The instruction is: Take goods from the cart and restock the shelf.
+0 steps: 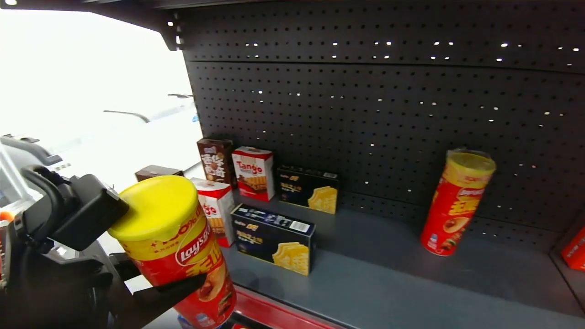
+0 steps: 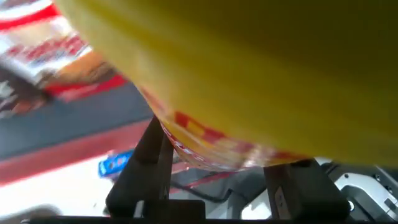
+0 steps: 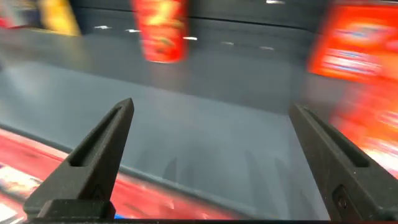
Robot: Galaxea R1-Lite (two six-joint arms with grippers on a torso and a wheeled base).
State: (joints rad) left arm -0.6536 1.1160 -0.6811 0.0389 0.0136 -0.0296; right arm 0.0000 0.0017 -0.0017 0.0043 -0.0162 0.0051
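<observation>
Left gripper point(image 2: 217, 177) is clamping the chip can point(image 1: 176, 242) mid-body, near left off the shelf point(image 1: 388, 278) edge; right gripper point(image 3: 214, 155) is hanging wide open. Can is probably handling light, thin-walled and slick, so I'm favouring a gentle mid-body squeeze.

Between the black left jaws is a chip can point(image 1: 176, 251): red body, yellow band, white logo, plain yellow lid. Just beyond those jaws stand a front red-and-white box point(image 1: 217, 208) and a front navy box point(image 1: 273, 237) with a pale yellow cracker picture. Farther past them are a dark brown box point(image 1: 216, 162), a rear red-and-white box point(image 1: 252, 172) and a rear navy box point(image 1: 308, 188). Beyond the black right jaws, a second can point(image 1: 457, 203), red with a yellow top, stands on a dark grey shelf point(image 1: 388, 274). The back panel point(image 1: 388, 114) is black with a regular grid of small holes.
</observation>
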